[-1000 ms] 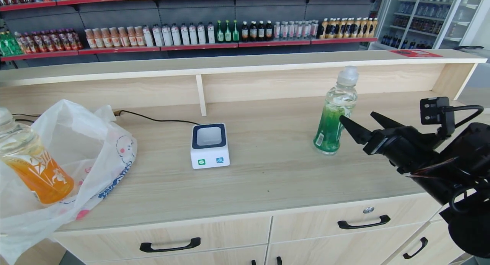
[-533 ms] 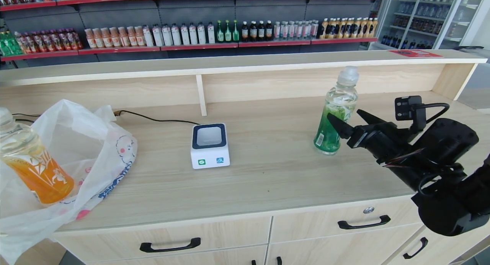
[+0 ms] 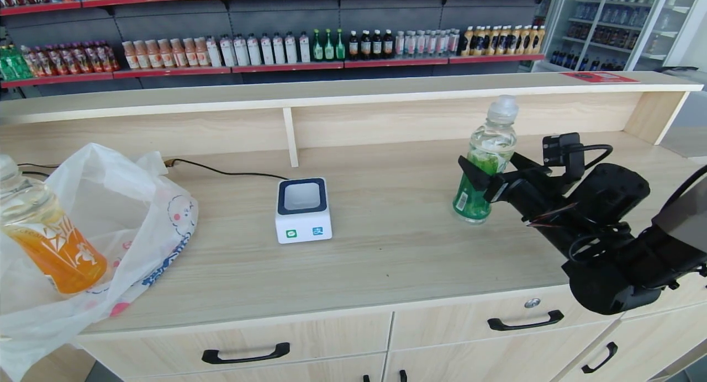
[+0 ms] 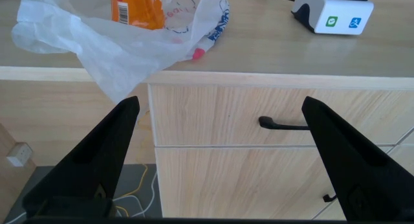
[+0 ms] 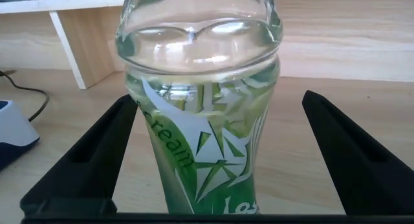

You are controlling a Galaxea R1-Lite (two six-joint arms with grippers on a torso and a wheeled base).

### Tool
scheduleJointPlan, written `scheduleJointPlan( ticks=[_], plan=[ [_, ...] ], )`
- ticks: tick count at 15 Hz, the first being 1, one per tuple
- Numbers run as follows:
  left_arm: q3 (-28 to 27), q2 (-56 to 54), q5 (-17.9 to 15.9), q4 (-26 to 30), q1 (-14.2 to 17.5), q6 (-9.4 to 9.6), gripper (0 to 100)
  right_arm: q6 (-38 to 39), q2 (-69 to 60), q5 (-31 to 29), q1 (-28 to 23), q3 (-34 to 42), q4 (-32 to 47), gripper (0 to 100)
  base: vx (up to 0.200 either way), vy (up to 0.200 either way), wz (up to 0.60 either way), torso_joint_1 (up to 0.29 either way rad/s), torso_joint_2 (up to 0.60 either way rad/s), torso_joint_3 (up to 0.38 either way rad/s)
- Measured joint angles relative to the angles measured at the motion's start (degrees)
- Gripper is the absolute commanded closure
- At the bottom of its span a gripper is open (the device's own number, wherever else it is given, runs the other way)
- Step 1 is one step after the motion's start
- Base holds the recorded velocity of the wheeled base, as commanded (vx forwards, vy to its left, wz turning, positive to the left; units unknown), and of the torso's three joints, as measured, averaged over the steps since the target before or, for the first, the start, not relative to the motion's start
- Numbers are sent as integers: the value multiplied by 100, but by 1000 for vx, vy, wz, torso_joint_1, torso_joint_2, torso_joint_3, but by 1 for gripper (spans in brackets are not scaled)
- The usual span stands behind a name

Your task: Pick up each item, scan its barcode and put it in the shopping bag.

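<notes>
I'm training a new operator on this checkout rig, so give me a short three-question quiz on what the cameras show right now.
1. True or false: the green bottle lies on its side on the counter.
2. Which item already sits in the shopping bag?
3. The right gripper is: A) shut, resting on the counter; B) open, one finger on each side of the green bottle; C) open, over the shopping bag.
Key: 1 false, it stands upright. 2 the orange bottle. 3 B.
</notes>
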Motion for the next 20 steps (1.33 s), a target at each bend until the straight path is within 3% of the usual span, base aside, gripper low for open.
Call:
scheduleJointPlan(
  ticks=[7,8,20],
  plan=[
    [0,0,0,0,5,0,0,-88,368,-10,1,-315,5,0,0,0,0,0,0,0],
    [0,0,0,0,5,-2,0,-88,385,-24,1,-332,5,100,0,0,0,0,0,0],
    [0,0,0,0,5,-2,0,-68,503,-93,0,-391,9,100,0,0,0,0,0,0]
  ],
)
